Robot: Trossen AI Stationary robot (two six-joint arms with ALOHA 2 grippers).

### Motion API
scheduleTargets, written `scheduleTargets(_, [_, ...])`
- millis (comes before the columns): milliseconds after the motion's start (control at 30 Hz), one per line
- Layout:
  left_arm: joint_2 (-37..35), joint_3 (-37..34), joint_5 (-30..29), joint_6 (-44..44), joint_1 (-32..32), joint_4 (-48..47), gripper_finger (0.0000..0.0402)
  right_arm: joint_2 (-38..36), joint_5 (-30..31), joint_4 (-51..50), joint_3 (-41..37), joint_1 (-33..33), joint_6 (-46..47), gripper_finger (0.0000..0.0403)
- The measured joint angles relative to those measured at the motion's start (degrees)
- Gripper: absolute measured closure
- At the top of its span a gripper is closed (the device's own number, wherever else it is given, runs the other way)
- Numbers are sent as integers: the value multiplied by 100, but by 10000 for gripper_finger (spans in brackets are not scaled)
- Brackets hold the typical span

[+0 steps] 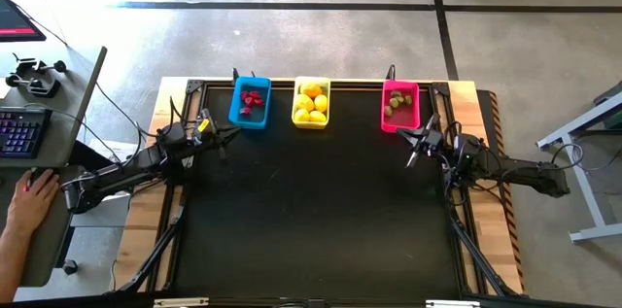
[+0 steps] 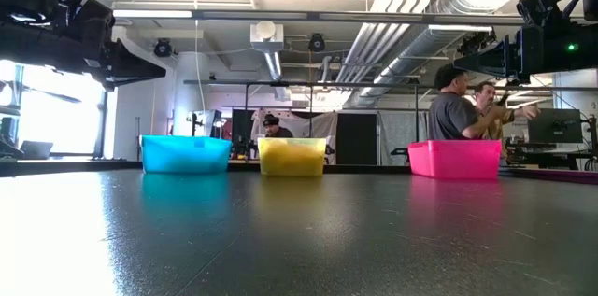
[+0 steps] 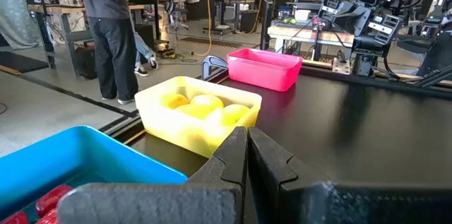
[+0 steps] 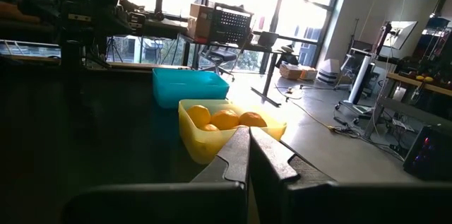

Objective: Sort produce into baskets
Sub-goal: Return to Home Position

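Three baskets stand in a row along the table's far edge. The blue one [image 1: 250,102] holds red berry bits [image 1: 252,100], the yellow one [image 1: 311,102] holds oranges, and the magenta one [image 1: 399,106] holds olive-green bits [image 1: 398,103]. My left gripper [image 1: 229,136] is shut and empty, raised above the table near the blue basket. My right gripper [image 1: 416,143] is shut and empty, raised near the magenta basket. The wrist views show each pair of fingers closed together [image 3: 246,155] [image 4: 248,155].
The black table top [image 1: 321,211] lies open between the arms, with wooden borders at its sides. A person's hand [image 1: 29,201] rests at a desk with a keyboard left of the table. People stand in the room behind the table [image 2: 453,109].
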Motion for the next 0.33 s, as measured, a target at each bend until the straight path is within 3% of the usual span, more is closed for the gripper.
scheduleTargets(333, [0,0,-1,0,1,1,401,0,0,1,0,0,-1,402])
